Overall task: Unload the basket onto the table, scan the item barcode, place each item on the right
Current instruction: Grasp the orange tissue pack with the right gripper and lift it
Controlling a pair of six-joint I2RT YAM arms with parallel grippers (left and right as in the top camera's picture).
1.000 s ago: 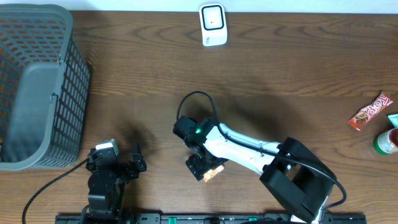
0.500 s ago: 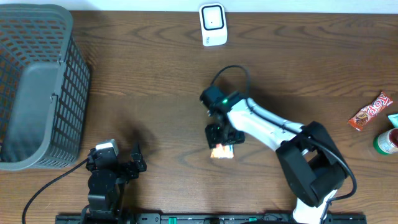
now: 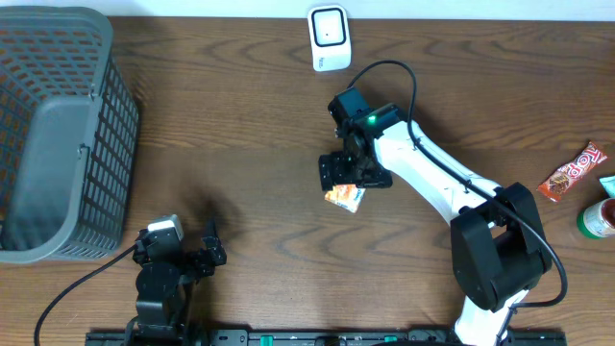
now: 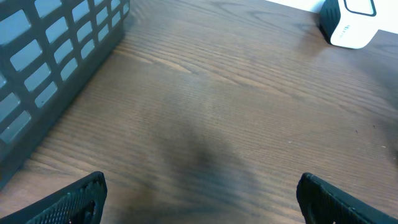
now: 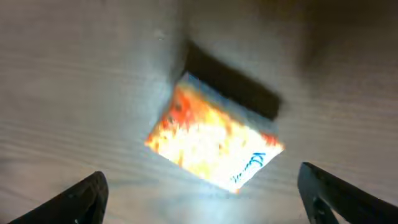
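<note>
Near table (image 3: 221,125) centre: orange packet (image 3: 344,197) | right gripper (image 3: 354,175) directly above it, released, grasping nothing | left gripper (image 4: 200,180) released, empty | white scanner (image 3: 329,38) at far edge

Three views: one from high above, two from the wrists.
The overhead camera looks straight down on the table (image 3: 221,144) from far off, with the basket (image 3: 58,135) at upper left and the scanner (image 3: 329,37) at top centre. The left wrist camera sits low and faces forward across the wood, the left gripper (image 4: 199,200) tips in its lower corners. It shares the basket wall and scanner with the overhead view. The right wrist camera looks down from close on the packet (image 5: 214,140), the right gripper (image 5: 199,196) tips in its lower corners. The overhead view shows that packet near centre.
</note>
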